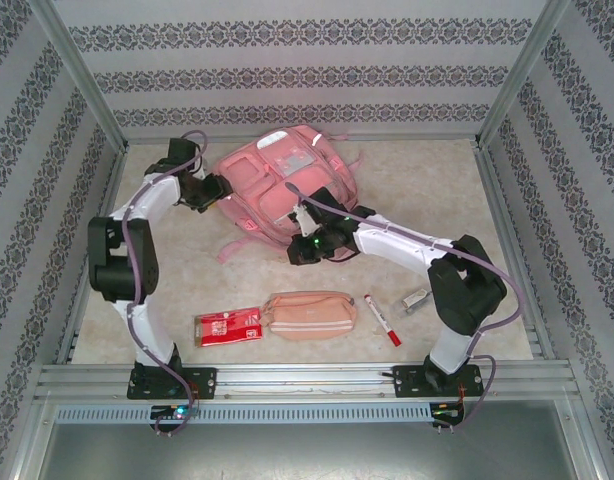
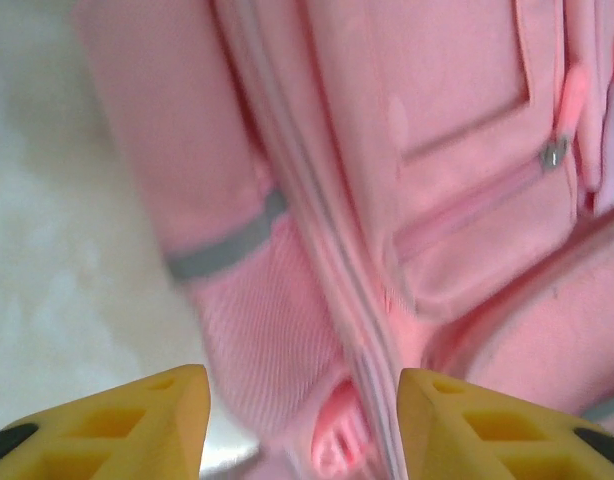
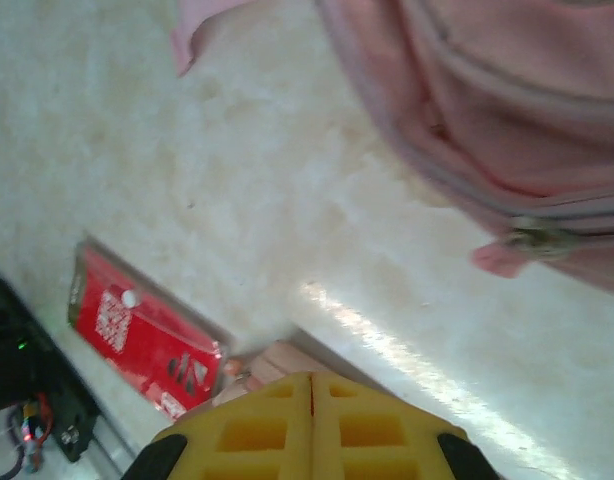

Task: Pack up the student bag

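Contents of the student bag (image 1: 282, 185) are hidden; it lies flat at the back middle of the table (image 1: 437, 180). The left gripper (image 1: 219, 192) reaches to the bag's left side, fingers parted, gripping nothing. The right gripper (image 1: 301, 252) hovers by its near edge, fingers pressed together, empty.

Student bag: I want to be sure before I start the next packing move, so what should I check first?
1. Is the left gripper open: ok, jaws apart at the side of the student bag.
2. Are its fingers clear of the fabric: cannot tell.
3. Is the right gripper empty: ok, shut on nothing.
4. Is the main compartment open: cannot tell; the zip pull sits on a closed-looking zip.
5. Are the red packet, pink pouch and marker waiting on the table: ok.
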Action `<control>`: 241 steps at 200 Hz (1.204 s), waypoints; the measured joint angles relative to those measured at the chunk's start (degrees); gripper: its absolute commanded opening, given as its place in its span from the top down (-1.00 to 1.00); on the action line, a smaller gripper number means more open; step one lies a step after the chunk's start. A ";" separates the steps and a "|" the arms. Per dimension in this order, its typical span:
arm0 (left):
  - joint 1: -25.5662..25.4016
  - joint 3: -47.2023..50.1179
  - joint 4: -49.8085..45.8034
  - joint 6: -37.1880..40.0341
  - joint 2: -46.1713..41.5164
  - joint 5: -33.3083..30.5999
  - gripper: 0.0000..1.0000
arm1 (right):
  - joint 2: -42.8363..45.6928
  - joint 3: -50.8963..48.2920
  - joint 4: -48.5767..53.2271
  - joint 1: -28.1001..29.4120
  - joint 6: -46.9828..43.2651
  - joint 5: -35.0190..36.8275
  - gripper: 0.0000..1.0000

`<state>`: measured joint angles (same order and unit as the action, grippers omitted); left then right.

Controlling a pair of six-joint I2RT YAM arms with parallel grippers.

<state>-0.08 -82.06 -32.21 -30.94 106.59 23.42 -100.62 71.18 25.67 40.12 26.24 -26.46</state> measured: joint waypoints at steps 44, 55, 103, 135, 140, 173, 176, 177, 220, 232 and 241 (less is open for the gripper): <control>-6.45 20.00 0.94 -10.97 -16.81 -0.79 -0.09 | -1.44 0.57 1.38 0.28 0.50 2.29 0.37; -8.76 23.78 3.19 -14.95 -18.51 -0.74 -0.12 | -1.42 0.15 1.79 0.72 -0.22 5.49 0.28; -14.91 26.64 15.37 -28.15 -17.33 -1.27 -0.15 | -2.03 -0.83 1.01 2.16 -0.94 14.60 0.18; -16.46 27.91 23.19 -34.71 -15.06 -3.37 -0.15 | -5.09 -0.61 -1.51 1.99 -1.36 16.83 0.13; -16.96 27.96 24.26 -35.54 -14.25 -3.80 -0.15 | -5.75 -0.48 -1.70 1.99 -1.40 16.87 0.14; -20.59 28.61 29.66 -39.67 -9.14 -5.84 -0.13 | -8.17 0.04 -2.95 2.03 -1.64 17.70 0.17; -20.85 28.74 30.05 -40.04 -8.70 -5.92 -0.12 | -8.20 0.09 -3.02 2.03 -1.62 17.79 0.17; -21.00 28.81 30.27 -40.22 -8.46 -5.99 -0.12 | -8.20 0.09 -3.04 2.03 -1.64 17.81 0.17; -22.91 29.00 32.94 -42.93 -4.70 -8.50 0.40 | -8.20 0.31 -3.69 2.14 -1.60 18.60 0.22; -23.21 28.76 33.46 -43.23 -4.50 -9.16 0.74 | -8.20 0.35 -3.72 2.14 -1.57 18.78 0.24; -23.23 28.68 33.83 -43.01 -4.52 -9.40 0.93 | -8.20 0.35 -3.76 2.14 -1.60 18.82 0.24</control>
<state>-23.31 -53.39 1.63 -73.95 102.06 14.02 -108.81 71.53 21.91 42.26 24.64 -7.64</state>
